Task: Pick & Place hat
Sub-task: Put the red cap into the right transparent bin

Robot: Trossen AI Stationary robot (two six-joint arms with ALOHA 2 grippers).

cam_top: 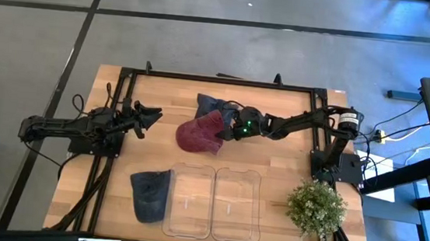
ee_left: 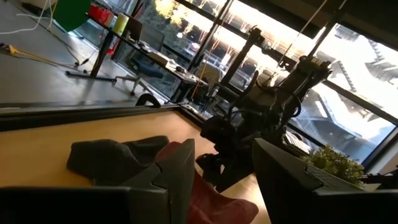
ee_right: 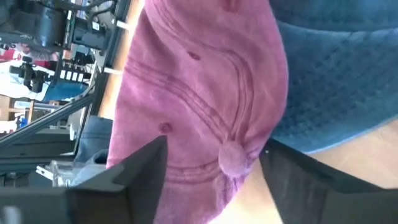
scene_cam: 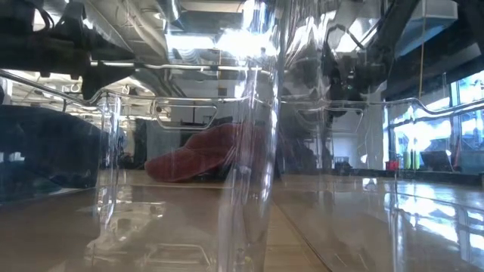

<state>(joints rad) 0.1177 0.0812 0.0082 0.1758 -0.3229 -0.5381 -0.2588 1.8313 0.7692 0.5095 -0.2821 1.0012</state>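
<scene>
A maroon cap (cam_top: pixel 197 133) lies on the table's middle, its edge against a dark blue hat (cam_top: pixel 210 103) behind it. A second dark blue hat (cam_top: pixel 150 195) lies near the front, left of the bins. My right gripper (cam_top: pixel 224 131) is open at the cap's right side. In the right wrist view its fingers stand either side of the crown with the top button (ee_right: pixel 233 157), gripper (ee_right: pixel 214 146). My left gripper (cam_top: pixel 155 115) is open and hovers left of the cap, pointing at it, gripper (ee_left: pixel 224 165). The low view shows the maroon cap (scene_cam: pixel 197 155) through clear plastic. My right gripper straddles the maroon cap's crown (ee_right: pixel 205 93), coming at a downward slant from the table's right. One finger (ee_right: pixel 140 171) overlaps the cloth in the wrist view, but I cannot tell whether it touches. The cap rests on the table.
Two clear plastic bins (cam_top: pixel 188 200) (cam_top: pixel 236 204) stand side by side at the near edge. A potted plant (cam_top: pixel 317 207) stands at the near right corner. A black frame (cam_top: pixel 218 79) borders the work area. Bare wood lies between cap and bins.
</scene>
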